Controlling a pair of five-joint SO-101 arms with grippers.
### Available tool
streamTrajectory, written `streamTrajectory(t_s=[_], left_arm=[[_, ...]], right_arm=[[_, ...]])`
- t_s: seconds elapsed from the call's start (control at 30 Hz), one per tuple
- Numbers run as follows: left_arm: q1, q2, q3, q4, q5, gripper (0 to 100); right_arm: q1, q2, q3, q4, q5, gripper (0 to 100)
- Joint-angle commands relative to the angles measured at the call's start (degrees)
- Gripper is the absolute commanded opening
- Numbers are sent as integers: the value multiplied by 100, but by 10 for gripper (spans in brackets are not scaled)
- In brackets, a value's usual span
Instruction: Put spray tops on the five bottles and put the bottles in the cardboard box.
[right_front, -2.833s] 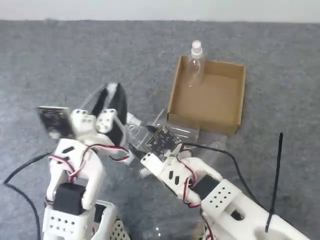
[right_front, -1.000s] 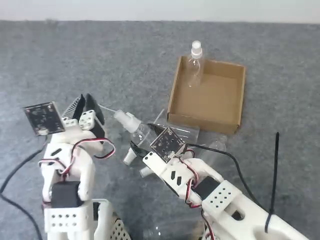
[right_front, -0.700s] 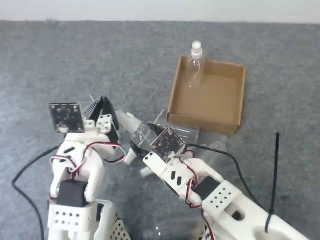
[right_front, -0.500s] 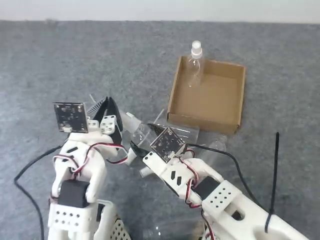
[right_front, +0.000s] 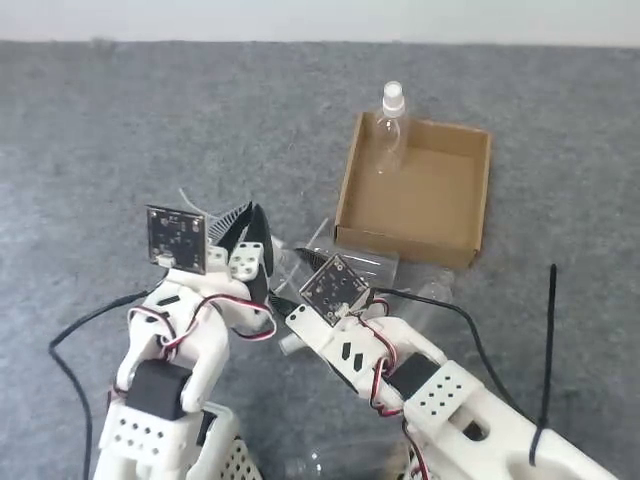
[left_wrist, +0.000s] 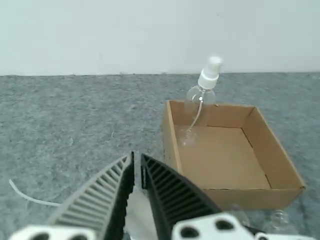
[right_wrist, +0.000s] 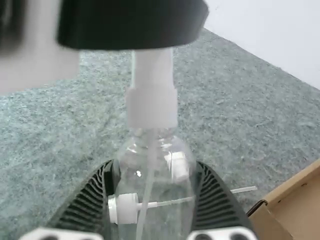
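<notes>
My right gripper (right_wrist: 155, 172) is shut on a clear bottle (right_wrist: 150, 160), its fingers on either side of the body. The same bottle (right_front: 290, 266) lies tilted in front of the cardboard box (right_front: 345, 195). A white spray top (right_wrist: 151, 97) sits on its neck, with the dip tube hanging inside. My left gripper (right_front: 249, 212) is over that top, and its ribbed fingers (left_wrist: 112, 185) are shut with the white top under them. Another bottle (right_front: 390, 128) with a spray top stands upright in the box's far left corner, also seen as the standing bottle (left_wrist: 200, 97).
Clear bottles (right_front: 352, 262) without tops lie just before the box's front wall, one more (right_front: 432, 293) to their right. Loose white spray tops (right_front: 262, 312) lie under the arms. A thin white tube (left_wrist: 30, 198) rests on the grey carpet to the left.
The left arm had drawn back to the left, away from the bottle. It has since swung right again and its gripper now sits on the spray top. The right arm kept still.
</notes>
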Motion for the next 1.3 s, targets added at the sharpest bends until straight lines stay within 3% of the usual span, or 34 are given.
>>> streamTrajectory(t_s=[0.0,0.27,0.53,0.7,0.87,1.27], left_arm=[[88,-62,-66,35,-229,12],[26,-79,-215,35,-255,12],[-765,-79,-593,35,-18,17],[-862,-79,-602,9,70,92],[-1723,-35,-558,-18,88,49],[-624,-62,-110,-202,-273,11]], right_arm=[[57,-75,-53,-136,-53,6],[57,-75,-53,-136,-53,6],[57,-75,-53,-136,-53,6],[57,-75,-53,-136,-53,6],[66,-75,-53,-119,-53,6],[66,-75,-53,-119,-53,6]])
